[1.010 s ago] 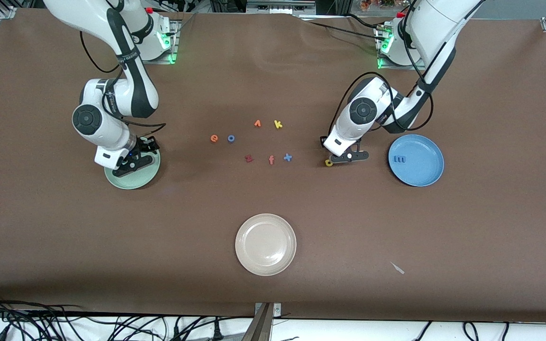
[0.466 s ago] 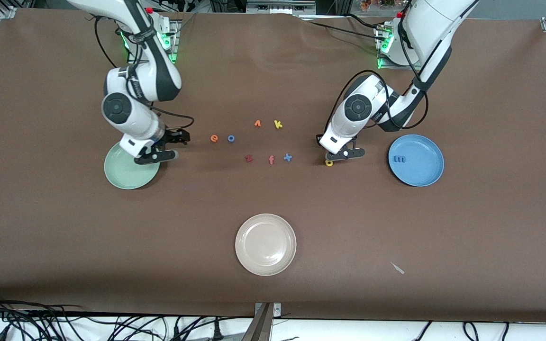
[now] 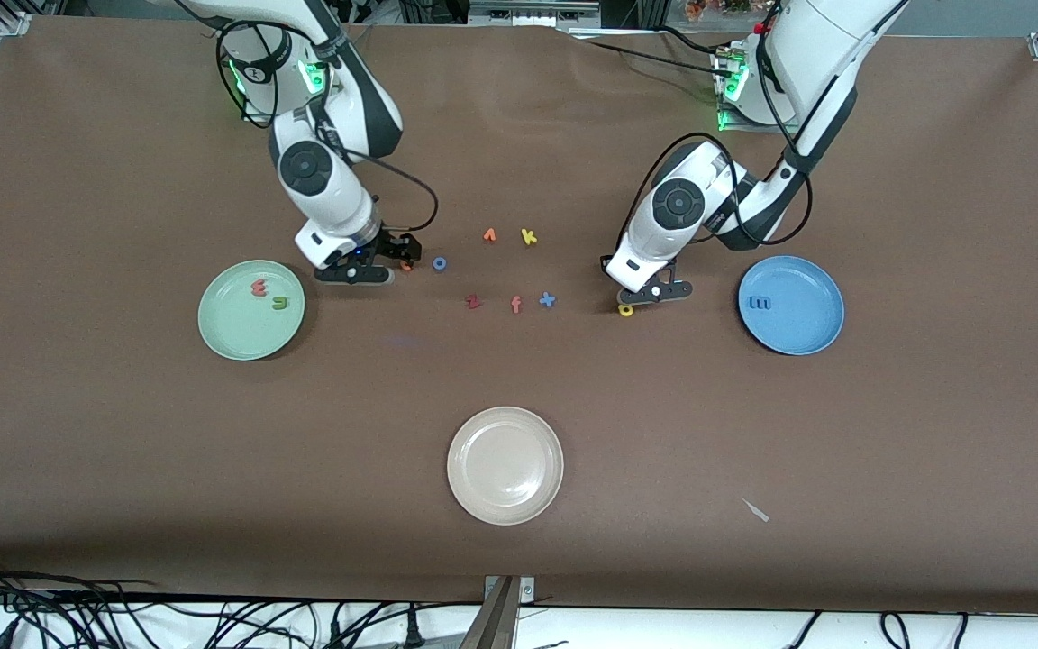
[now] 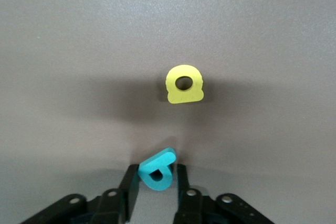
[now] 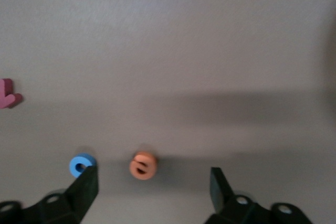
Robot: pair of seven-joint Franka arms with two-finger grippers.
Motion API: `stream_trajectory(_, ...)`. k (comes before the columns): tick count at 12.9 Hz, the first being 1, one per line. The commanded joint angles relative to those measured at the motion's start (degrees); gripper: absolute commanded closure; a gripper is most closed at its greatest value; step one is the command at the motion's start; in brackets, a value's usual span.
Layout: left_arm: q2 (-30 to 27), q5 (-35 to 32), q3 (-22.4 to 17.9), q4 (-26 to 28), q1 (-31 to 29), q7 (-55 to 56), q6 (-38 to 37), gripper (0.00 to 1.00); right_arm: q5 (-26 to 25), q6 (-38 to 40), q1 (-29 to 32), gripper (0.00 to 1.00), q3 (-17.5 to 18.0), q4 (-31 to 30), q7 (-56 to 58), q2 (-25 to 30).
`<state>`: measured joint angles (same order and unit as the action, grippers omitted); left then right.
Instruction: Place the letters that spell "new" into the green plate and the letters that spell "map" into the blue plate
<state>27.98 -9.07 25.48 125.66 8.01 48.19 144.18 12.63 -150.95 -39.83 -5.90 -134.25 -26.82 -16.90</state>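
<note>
Front view. I see the green plate (image 3: 251, 310) toward the right arm's end, with w (image 3: 258, 287) and n (image 3: 279, 302) lying in it. The blue plate (image 3: 791, 305) sits toward the left arm's end and holds m (image 3: 760, 304). The right gripper (image 3: 373, 263) is over e (image 3: 406, 264), which is mostly hidden by it. The left gripper (image 3: 647, 293) is low, just beside a (image 3: 625, 310).

Left wrist view. Its fingers (image 4: 131, 186) are closing on p (image 4: 157, 169), teal, between the pads. a (image 4: 184, 84) lies flat on the cloth, apart from them. My plan: lift straight up so a is not dragged, carry p to the blue plate, then come back for a.

Right wrist view. The jaws stand wide apart with e (image 5: 143, 165) between them but off centre, nearer the finger beside the blue o (image 5: 81, 164). I should shift away from o before descending; otherwise that finger may land on o or nudge it. A pink letter (image 5: 8, 98) shows at the edge.

Bystanders in the front view: z (image 3: 472, 302), f (image 3: 515, 305), x (image 3: 547, 300), k (image 3: 528, 236), an orange letter (image 3: 489, 235), and the beige plate (image 3: 505, 465) nearest the camera. None blocks either carry.
</note>
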Motion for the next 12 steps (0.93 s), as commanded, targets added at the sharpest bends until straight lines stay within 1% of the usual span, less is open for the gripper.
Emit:
stream_trajectory(1,-1.00,-1.92,-0.08,0.02,-0.02,1.38,-1.01,0.72,0.64,-5.57,-1.20,0.16,1.42,-0.66,-2.80,-3.13)
stream_trajectory(2,-1.00,-1.92,-0.08,-0.07,-0.02,1.20,-1.01,0.73,0.64,-6.72,-1.47,0.25,1.41,-0.83,-2.80,-4.27)
stream_trajectory(3,-1.17,-1.92,-0.08,-0.15,-0.36,1.12,-1.01,0.76,0.64,-7.95,-1.47,0.32,1.33,-0.84,-2.62,-5.07)
stream_trajectory(5,-2.48,-1.92,-0.08,-0.94,-0.80,0.85,-1.70,0.77,0.64,-8.49,-1.47,0.47,1.33,-0.84,-2.36,-5.43)
stream_trajectory(6,-3.45,-1.92,-0.08,-2.08,-0.81,0.76,-4.58,0.78,0.64,-8.49,-1.47,0.55,1.24,-0.84,-2.18,-5.43)
stream_trajectory(8,-4.51,-1.74,-0.08,-7.07,-1.76,-0.72,-13.26,0.78,0.64,-8.49,-1.47,0.74,1.24,-0.66,-2.18,-5.34)
stream_trajectory(9,-4.95,-1.22,0.01,-9.62,-2.90,-2.99,-18.27,0.78,0.64,-8.49,-1.47,0.82,1.24,-0.66,-2.09,-5.25)
stream_trajectory(10,-5.39,-0.95,0.01,-12.08,-4.66,-6.58,-23.19,0.78,0.64,-8.40,-1.47,0.87,1.24,-0.66,-2.09,-5.16)
stream_trajectory(12,-6.97,2.29,0.01,-14.65,-9.39,-15.01,-29.37,0.77,0.56,-8.23,-1.47,0.90,1.15,-0.57,-1.74,-4.81)
